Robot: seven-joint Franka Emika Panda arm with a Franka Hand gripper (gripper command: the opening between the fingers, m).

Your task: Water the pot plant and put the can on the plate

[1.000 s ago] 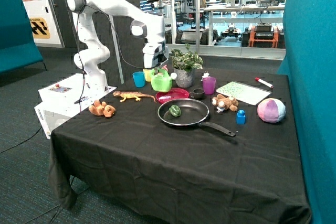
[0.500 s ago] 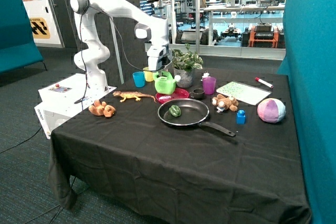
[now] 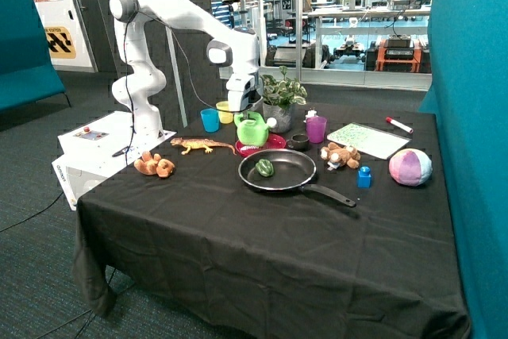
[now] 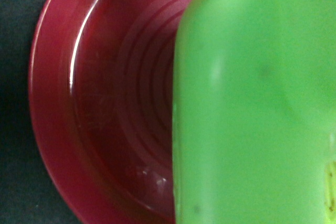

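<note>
The lime-green can point(image 3: 252, 130) hangs from my gripper point(image 3: 244, 112), which is shut on its handle from above. The can sits low over the red-pink plate point(image 3: 275, 142); I cannot tell whether it touches. Its pale-tipped spout points toward the pot plant point(image 3: 279, 93), whose grey pot stands just behind the plate. In the wrist view the can point(image 4: 252, 108) fills most of the frame, with the plate point(image 4: 100, 103) directly beneath it. My fingers do not show there.
A black frying pan point(image 3: 290, 172) holding a green toy lies in front of the plate. A small dark bowl point(image 3: 299, 141) and purple cup point(image 3: 316, 129) stand beside the plate. Blue point(image 3: 209, 120) and yellow point(image 3: 223, 113) cups and a toy lizard point(image 3: 202, 145) are on the arm's side.
My gripper has carried the can sideways toward the plant and downward, from beside the plate to over the plate.
</note>
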